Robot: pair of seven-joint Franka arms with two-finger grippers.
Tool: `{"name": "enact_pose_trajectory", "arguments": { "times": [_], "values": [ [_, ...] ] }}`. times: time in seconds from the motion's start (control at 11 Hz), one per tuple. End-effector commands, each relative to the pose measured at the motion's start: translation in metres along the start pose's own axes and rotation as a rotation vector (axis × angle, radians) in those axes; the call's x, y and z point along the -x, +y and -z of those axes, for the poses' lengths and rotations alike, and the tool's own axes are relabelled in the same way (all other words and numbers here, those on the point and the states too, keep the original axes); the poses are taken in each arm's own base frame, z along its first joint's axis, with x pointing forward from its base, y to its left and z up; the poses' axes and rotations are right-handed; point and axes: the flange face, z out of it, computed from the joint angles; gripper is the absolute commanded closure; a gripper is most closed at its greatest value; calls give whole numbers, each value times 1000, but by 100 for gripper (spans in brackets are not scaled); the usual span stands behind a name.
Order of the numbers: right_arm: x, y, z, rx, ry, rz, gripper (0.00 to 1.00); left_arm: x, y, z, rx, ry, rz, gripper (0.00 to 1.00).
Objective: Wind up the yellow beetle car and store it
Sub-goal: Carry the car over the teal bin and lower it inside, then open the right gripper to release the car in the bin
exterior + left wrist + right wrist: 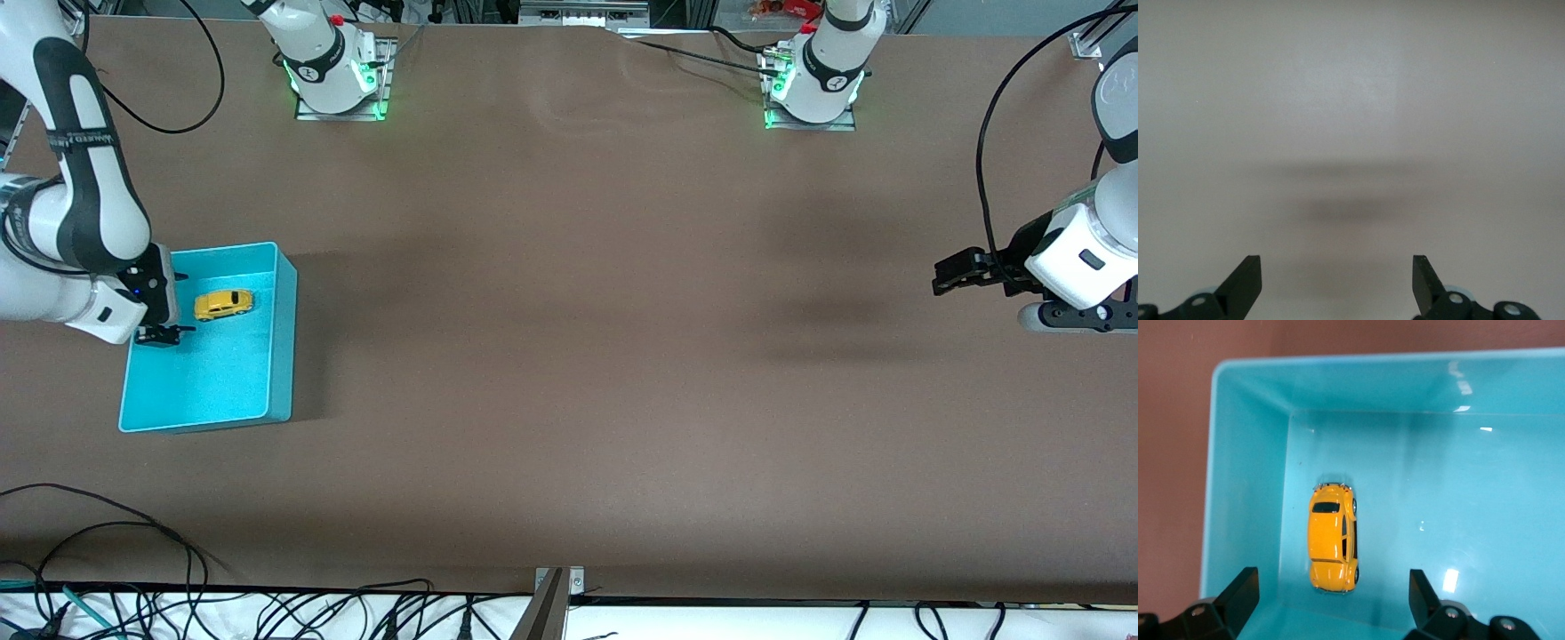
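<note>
Yellow beetle car (223, 304) lies on floor of turquoise bin (283, 347), twd right arm's end of surface (569, 356), so storing looks done. Right hand (158, 307) over bin, fingers spread, released, nothing held. Left hand (953, 271) waits over bare surface, spread, empty.

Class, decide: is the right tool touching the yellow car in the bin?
Apart. In the right wrist view the right tool is open above the bin, and the car lies on the floor with blue showing between it and both fingers.
</note>
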Motion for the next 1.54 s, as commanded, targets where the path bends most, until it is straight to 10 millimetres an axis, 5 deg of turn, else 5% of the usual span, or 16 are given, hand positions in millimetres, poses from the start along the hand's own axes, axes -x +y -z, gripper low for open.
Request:
{"name": "enact_pose_trajectory", "arguments": {
  "times": [0.0,0.45,0.72,0.82,1.09,1.45],
  "values": [
    [-45,-3,40,17,29,-199,0,-2,-1,5,-3,8,-17,0],
    [-119,-8,97,52,79,-708,0,-2,-1,5,-3,8,-17,0],
    [-163,-26,150,109,111,-1083,0,-3,-2,4,-3,6,-16,0],
    [-170,-31,163,131,126,-1206,0,-2,-1,5,-3,8,-17,0],
    [-143,-30,176,187,281,-1356,0,-3,-2,4,-3,6,-16,0],
    [-209,-58,222,271,243,-1555,0,-3,-1,4,-3,6,-19,0]
  ]
}}
